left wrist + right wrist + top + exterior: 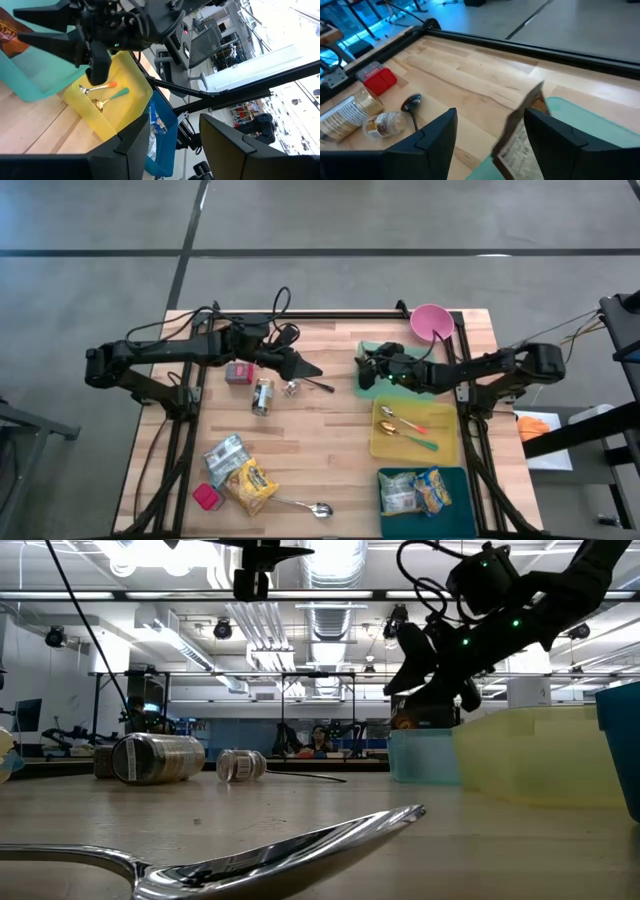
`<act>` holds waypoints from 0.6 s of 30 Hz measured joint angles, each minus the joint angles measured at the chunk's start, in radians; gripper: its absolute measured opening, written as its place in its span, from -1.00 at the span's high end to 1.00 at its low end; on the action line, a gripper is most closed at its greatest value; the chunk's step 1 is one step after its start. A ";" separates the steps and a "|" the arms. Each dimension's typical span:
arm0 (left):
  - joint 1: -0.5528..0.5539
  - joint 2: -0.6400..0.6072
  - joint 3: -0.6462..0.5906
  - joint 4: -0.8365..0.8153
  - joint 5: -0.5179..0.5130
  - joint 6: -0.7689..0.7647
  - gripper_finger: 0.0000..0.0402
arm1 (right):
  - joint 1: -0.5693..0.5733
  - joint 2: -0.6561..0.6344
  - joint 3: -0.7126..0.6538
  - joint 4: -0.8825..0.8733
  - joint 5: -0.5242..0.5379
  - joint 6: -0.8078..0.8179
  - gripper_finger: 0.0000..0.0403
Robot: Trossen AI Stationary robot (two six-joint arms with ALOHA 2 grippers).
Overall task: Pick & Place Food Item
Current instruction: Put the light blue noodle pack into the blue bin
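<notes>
Judging by its crinkled look, your food packet (520, 142) was light and limp; right tool (490, 132) stood open, holding nothing.

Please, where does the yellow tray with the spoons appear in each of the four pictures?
High view: yellow tray, lower right, below the right gripper.
Low view: pale yellow wall at right.
Left wrist view: centre left, two spoons inside.
Right wrist view: not in it.
Shared landmark: the light green tray beside it.
</notes>
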 joint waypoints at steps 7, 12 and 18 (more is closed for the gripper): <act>0.000 0.000 0.000 -0.016 0.000 0.006 0.11 | 0.001 -0.146 0.000 -0.159 0.000 -0.009 -0.13; 0.000 0.001 0.000 -0.123 0.000 0.016 0.11 | 0.030 -0.236 0.042 -0.210 -0.031 -0.111 -0.13; 0.000 -0.026 0.000 -0.237 -0.001 0.048 0.11 | 0.066 -0.261 0.231 -0.494 -0.045 -0.242 -0.13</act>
